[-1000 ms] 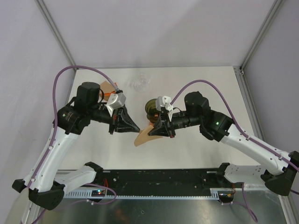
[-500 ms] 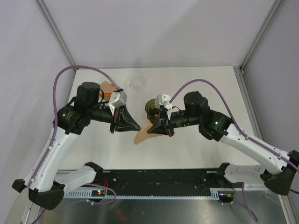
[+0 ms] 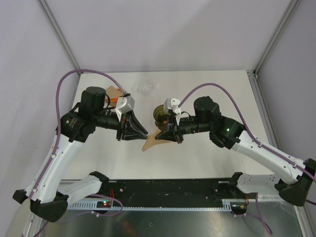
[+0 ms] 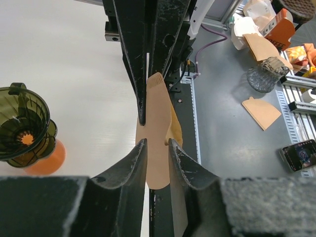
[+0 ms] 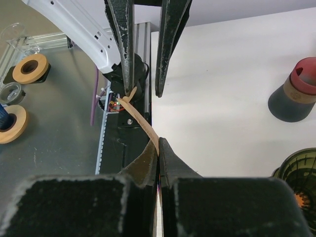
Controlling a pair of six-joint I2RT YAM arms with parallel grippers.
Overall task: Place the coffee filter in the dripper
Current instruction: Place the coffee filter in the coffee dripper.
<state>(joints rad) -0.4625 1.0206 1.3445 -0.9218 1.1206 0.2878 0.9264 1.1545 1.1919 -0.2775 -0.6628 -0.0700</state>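
Observation:
The brown paper coffee filter (image 3: 149,143) hangs in the air between the two arms, over the table's near middle. My right gripper (image 3: 159,138) is shut on one end of it, and the paper (image 5: 142,122) curves away from its closed fingertips (image 5: 158,139). My left gripper (image 3: 144,133) faces it with its jaws open. The filter's other end (image 4: 158,123) lies against one of those fingers (image 4: 158,141), with clearance only on the other side. The dark green ribbed dripper (image 3: 160,113) stands upright just behind the right gripper, and the left wrist view shows it (image 4: 22,129) resting on an orange base.
A holder with spare filters (image 3: 114,93) and a clear glass piece (image 3: 147,89) stand at the back left of the table. A dark cone with a red top (image 5: 296,94) stands near the dripper (image 5: 298,173). The black rail (image 3: 168,188) runs along the near edge.
My left jaws have parted and let go of the filter. The right gripper, still shut on the filter, has shifted slightly left and back.

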